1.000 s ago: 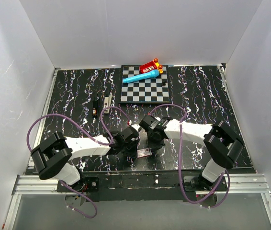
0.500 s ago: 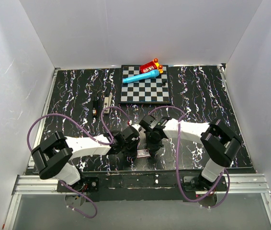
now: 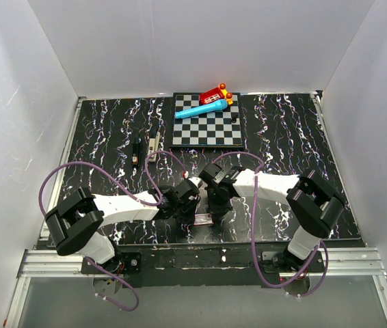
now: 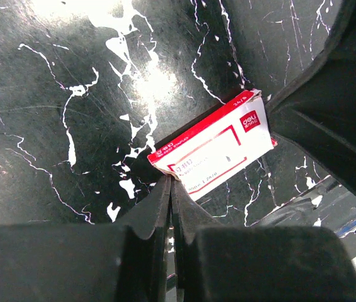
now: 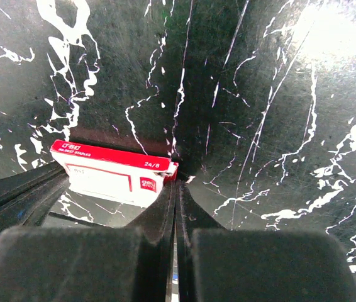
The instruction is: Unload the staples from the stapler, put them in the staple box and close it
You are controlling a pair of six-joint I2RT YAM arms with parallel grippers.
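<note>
The stapler point(image 3: 154, 145), small with a silvery top, lies at the far left of the dark marbled table, well away from both arms. The staples, a small white-and-red box, lie flat near the front edge between my two grippers. My left gripper point(image 4: 170, 180) is shut, its tip against the box's point(image 4: 219, 151) near-left corner. My right gripper point(image 5: 177, 182) is shut too, its tip at the red right end of the box point(image 5: 112, 179). Neither pair of jaws has anything between it.
A thin black stick point(image 3: 137, 152) lies beside the stapler. At the back stands a chessboard point(image 3: 207, 133) carrying a blue pen-like tube point(image 3: 204, 109), a red toy point(image 3: 215, 94) and a small black piece point(image 3: 234, 120). White walls enclose the table; purple cables loop over both arms.
The right gripper has come a little nearer and leftward against the box, and the box has shifted slightly left. The left arm has barely moved.
</note>
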